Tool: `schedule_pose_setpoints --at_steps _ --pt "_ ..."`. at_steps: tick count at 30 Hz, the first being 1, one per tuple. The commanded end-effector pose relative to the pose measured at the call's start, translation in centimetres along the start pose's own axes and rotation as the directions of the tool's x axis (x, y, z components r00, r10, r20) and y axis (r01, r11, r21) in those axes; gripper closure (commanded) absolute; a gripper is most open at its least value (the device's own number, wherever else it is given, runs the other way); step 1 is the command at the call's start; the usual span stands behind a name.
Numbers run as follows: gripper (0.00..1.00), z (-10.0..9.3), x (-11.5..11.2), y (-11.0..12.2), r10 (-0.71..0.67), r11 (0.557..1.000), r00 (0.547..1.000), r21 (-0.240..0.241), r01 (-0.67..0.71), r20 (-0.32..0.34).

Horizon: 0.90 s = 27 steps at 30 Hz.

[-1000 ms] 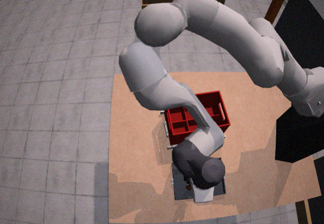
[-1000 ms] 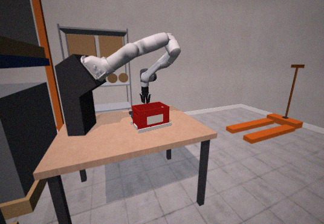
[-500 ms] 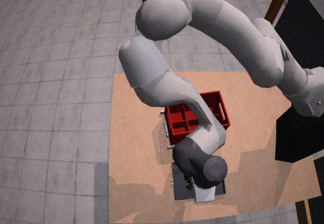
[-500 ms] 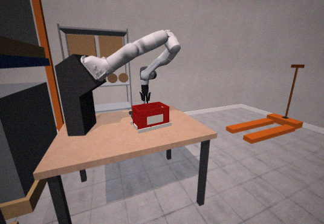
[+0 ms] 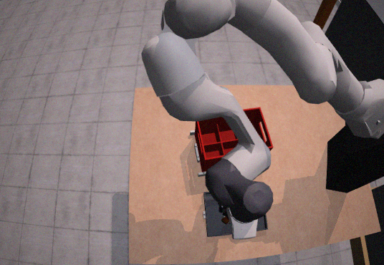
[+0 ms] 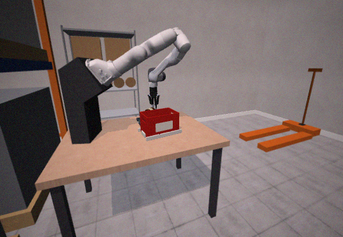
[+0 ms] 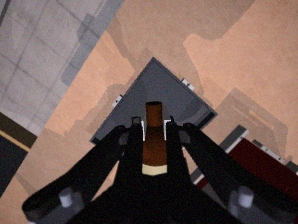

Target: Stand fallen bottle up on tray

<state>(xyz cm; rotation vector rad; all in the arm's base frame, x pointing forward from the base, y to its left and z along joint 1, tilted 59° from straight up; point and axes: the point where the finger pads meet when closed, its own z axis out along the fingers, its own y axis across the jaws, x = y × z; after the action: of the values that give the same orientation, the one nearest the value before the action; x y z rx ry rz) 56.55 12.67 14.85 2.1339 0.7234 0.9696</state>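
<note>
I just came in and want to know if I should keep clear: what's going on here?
A robot arm's gripper is shut on a brown bottle, holding it above a dark tray beside a red crate. The job is to stand the bottle up on that tray; it isn't standing there yet.

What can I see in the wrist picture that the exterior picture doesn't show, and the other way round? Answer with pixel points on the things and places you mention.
Only wrist: the brown bottle's (image 7: 154, 116) neck between the fingers, and the grey tray's (image 7: 152, 75) flat surface.

Only exterior: the orange pallet truck (image 6: 301, 127), the grey shelf rack (image 6: 136, 75) and the white label (image 6: 164, 126) on the crate's side.

Both: the end effector (image 6: 153, 105) (image 7: 154, 113), shut on the bottle, part of the red crate (image 6: 148, 127) (image 7: 260, 160) and the wooden table (image 6: 128, 152) (image 7: 210, 55).
</note>
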Motion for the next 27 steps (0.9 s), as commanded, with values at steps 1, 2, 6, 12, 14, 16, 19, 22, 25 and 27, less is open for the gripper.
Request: schedule_pose_setpoints --at_steps 1,2,6,12,14,16,19,22,25,27 --pt "1.00 -1.0 0.0 -0.6 -0.004 1.000 1.000 0.016 0.004 0.002" --pt "1.00 -1.2 0.0 -0.6 -0.004 1.000 1.000 0.016 0.004 0.002" --pt "1.00 -1.6 0.0 -0.6 -0.004 1.000 1.000 0.016 0.004 0.002" --pt "1.00 -2.7 0.0 -0.6 -0.004 1.000 1.000 0.016 0.004 0.002" --pt "1.00 -3.1 0.0 -0.6 -0.004 1.000 1.000 0.016 0.004 0.002" --pt "1.00 -3.4 0.0 -0.6 -0.004 1.000 1.000 0.016 0.004 0.002" --pt "1.00 -3.9 0.0 -0.6 -0.004 1.000 1.000 0.016 0.004 0.002" --pt "1.00 -4.1 0.0 -0.6 -0.004 1.000 1.000 0.016 0.004 0.002" --pt "1.00 -4.6 0.0 -0.5 -0.004 1.000 1.000 0.016 0.004 0.002" --pt "1.00 -4.9 0.0 -0.5 -0.004 1.000 1.000 0.016 0.004 0.002"
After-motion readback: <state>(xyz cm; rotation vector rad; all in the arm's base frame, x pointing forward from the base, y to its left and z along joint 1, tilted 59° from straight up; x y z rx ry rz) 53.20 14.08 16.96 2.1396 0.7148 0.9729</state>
